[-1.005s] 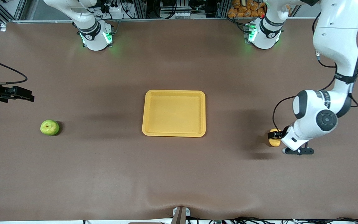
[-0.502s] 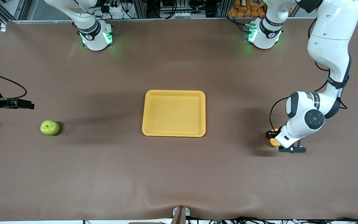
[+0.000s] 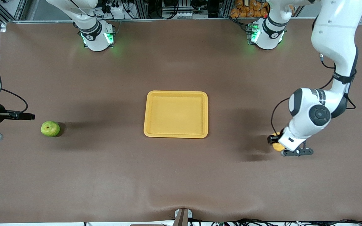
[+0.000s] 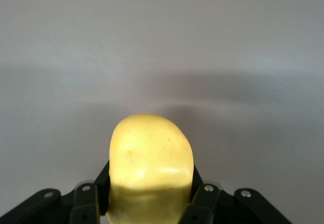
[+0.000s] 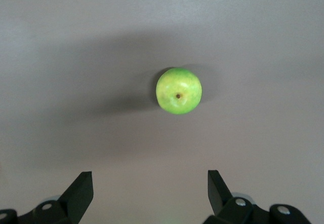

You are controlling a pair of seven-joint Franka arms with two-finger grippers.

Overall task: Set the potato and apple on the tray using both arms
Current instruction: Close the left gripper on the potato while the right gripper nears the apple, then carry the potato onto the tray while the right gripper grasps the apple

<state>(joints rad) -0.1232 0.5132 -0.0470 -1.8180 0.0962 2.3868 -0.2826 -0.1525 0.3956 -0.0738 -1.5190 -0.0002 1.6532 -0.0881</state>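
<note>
I hold the lumpy yellow potato (image 4: 151,168) in the left end effector (image 3: 276,142), low right; I lift straight before crossing to the flat yellow plastic tray (image 3: 175,135); the right end effector (image 5: 149,189) hangs wide above the round green apple (image 5: 178,90).

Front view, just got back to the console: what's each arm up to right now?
The left tool has shut on the potato at the left arm's end of the table. The right tool hangs open above the table short of the apple, which lies untouched at the right arm's end. The tray between them holds nothing yet.
</note>
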